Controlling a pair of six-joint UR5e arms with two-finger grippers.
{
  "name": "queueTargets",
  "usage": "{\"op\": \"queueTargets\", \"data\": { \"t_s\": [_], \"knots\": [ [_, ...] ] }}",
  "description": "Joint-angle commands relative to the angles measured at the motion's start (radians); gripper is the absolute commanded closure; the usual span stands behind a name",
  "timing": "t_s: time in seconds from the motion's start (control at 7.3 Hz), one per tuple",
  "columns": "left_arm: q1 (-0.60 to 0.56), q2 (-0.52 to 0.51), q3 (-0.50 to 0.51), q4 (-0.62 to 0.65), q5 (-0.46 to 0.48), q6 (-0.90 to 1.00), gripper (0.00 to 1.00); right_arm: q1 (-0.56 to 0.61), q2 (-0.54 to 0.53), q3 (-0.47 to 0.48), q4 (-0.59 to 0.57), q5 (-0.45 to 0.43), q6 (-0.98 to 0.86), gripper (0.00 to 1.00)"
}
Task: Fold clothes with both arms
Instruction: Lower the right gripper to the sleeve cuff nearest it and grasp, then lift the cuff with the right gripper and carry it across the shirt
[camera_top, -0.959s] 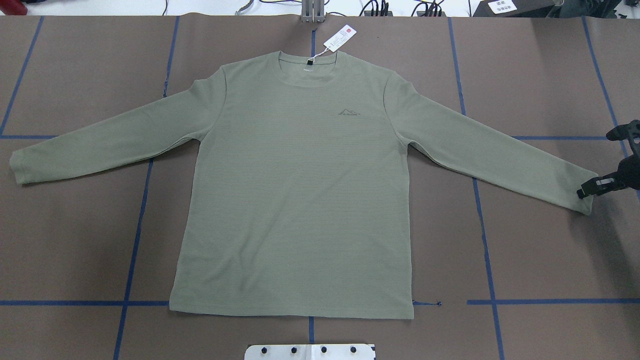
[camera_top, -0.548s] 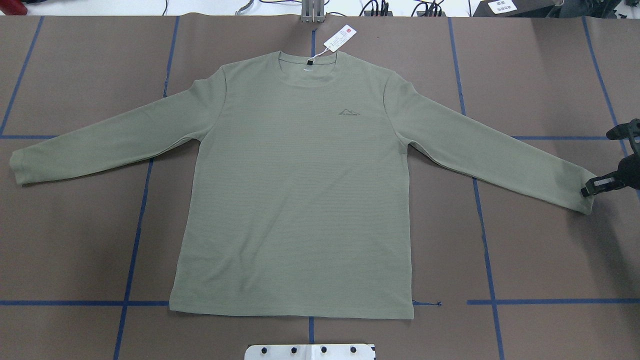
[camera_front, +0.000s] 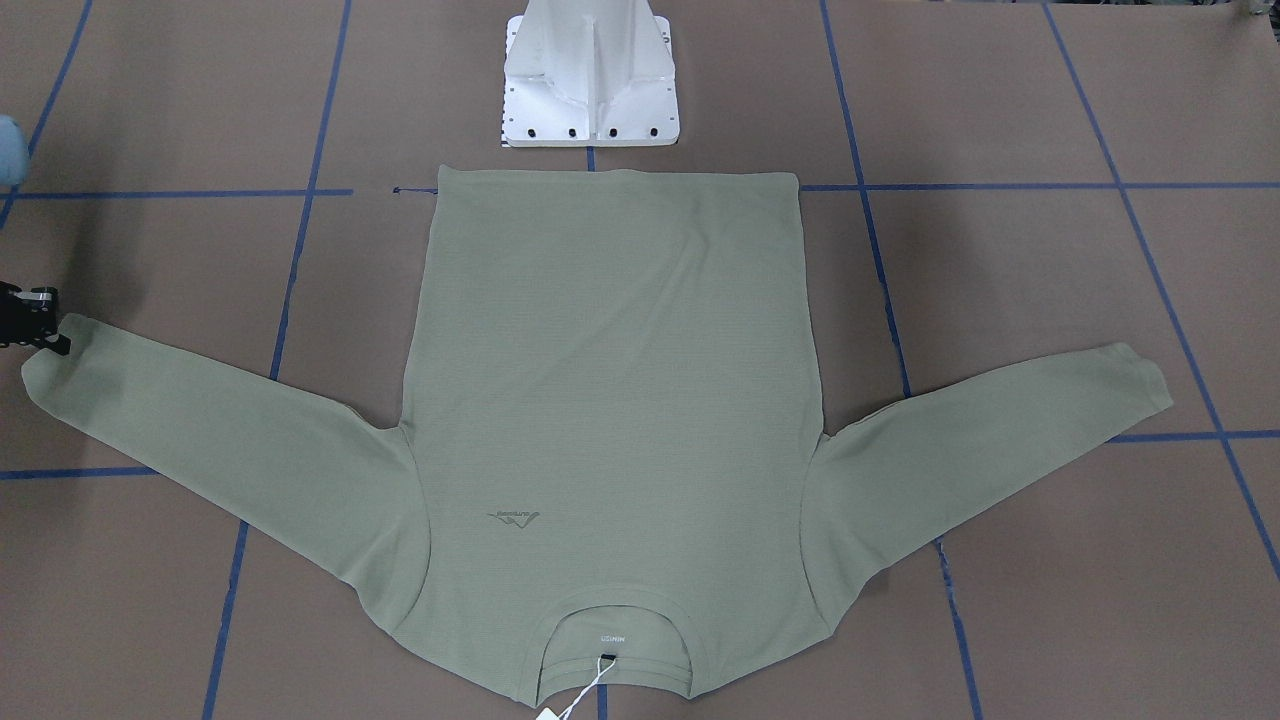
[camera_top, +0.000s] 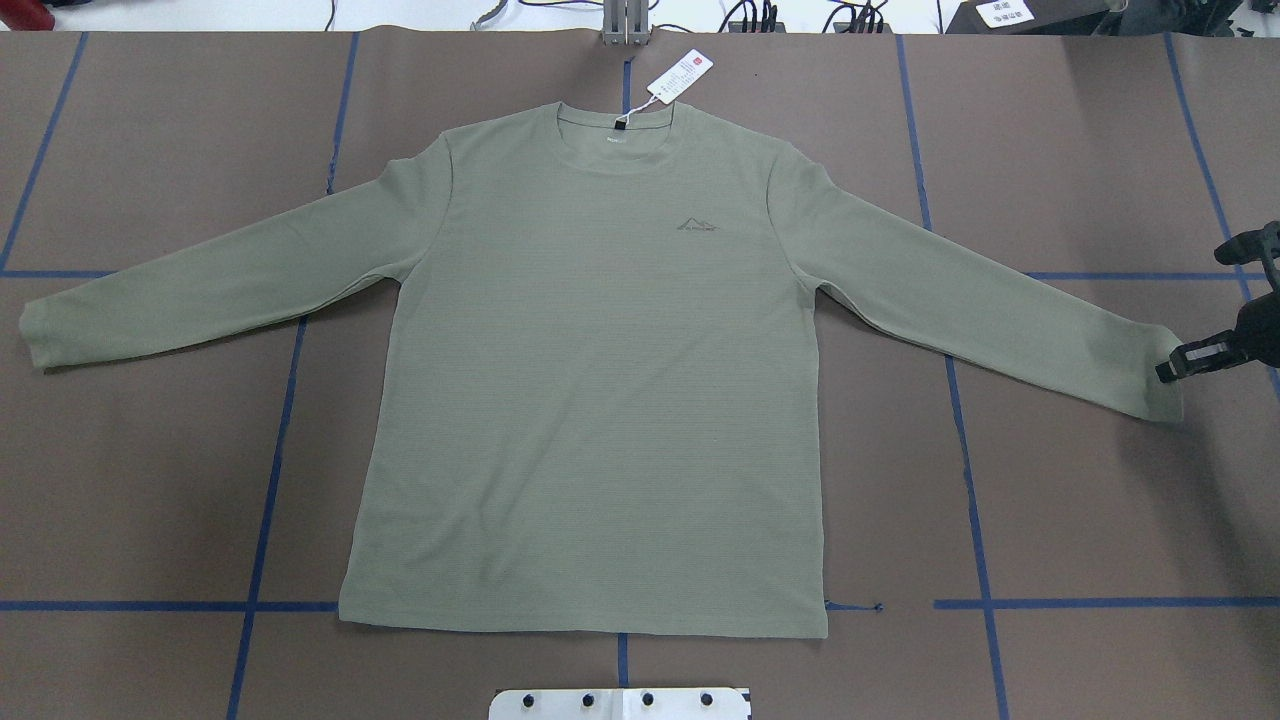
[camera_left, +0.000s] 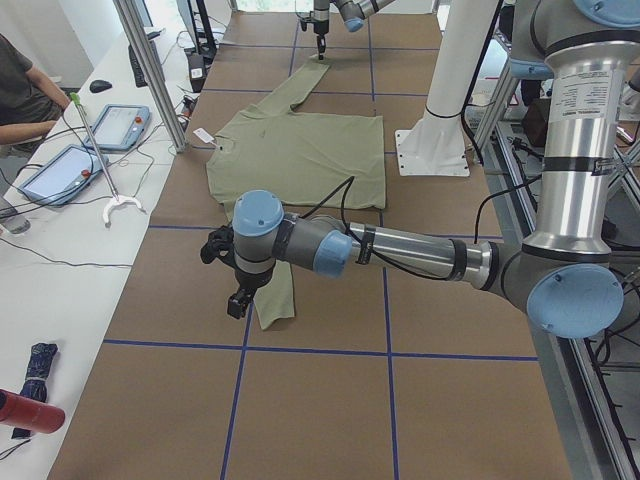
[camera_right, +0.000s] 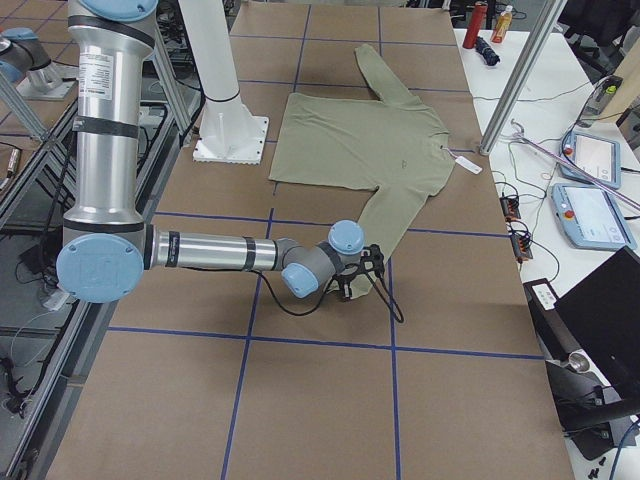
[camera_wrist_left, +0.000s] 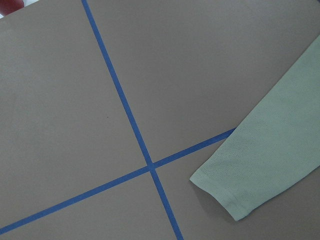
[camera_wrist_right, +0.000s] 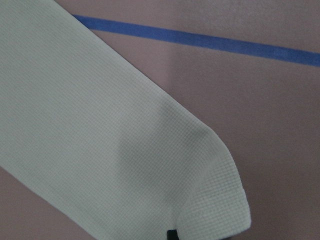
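Overhead: shirt (camera_top: 600, 380) is laid flat on counter (camera_top: 1080, 520). Right claw (camera_top: 1168, 370) is seen touching right cuff (camera_top: 1150, 385), the sleeve running inward from it; claw is closed on the cuff.
Left side view: left claw (camera_left: 238, 300) is noted just beside left cuff (camera_left: 272, 315); closure cannot be told.

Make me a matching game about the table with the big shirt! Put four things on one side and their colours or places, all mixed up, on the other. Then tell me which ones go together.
Things:
1. shirt
2. hang tag
3. tape lines
4. right claw

Colours or places:
A. blue
B. at the end of a sleeve
C. sage green
D. white

Right pairs: 1-C, 2-D, 3-A, 4-B.
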Motion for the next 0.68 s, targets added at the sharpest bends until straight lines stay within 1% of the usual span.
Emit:
{"op": "queueTargets", "data": {
  "t_s": [0.0, 0.14, 0.27, 0.41, 0.55],
  "knots": [
    [0.000, -0.006, 0.007, 0.000, 0.000, 0.001, 0.00, 0.013, 0.075, 0.023, -0.002, 0.049, 0.001, 1.00],
    [0.000, -0.007, 0.010, 0.000, 0.000, -0.001, 0.00, 0.007, 0.160, 0.007, -0.010, 0.049, 0.008, 1.00],
    [0.000, -0.013, 0.009, 0.002, 0.000, -0.006, 0.00, 0.002, 0.262, -0.003, -0.070, 0.052, 0.051, 1.00],
    [0.000, -0.018, 0.007, 0.002, -0.001, -0.006, 0.00, -0.008, 0.367, -0.005, -0.156, 0.063, 0.106, 1.00],
    [0.000, -0.021, 0.006, 0.002, -0.001, -0.003, 0.00, -0.037, 0.466, -0.006, -0.222, 0.060, 0.156, 1.00]
  ]
}}
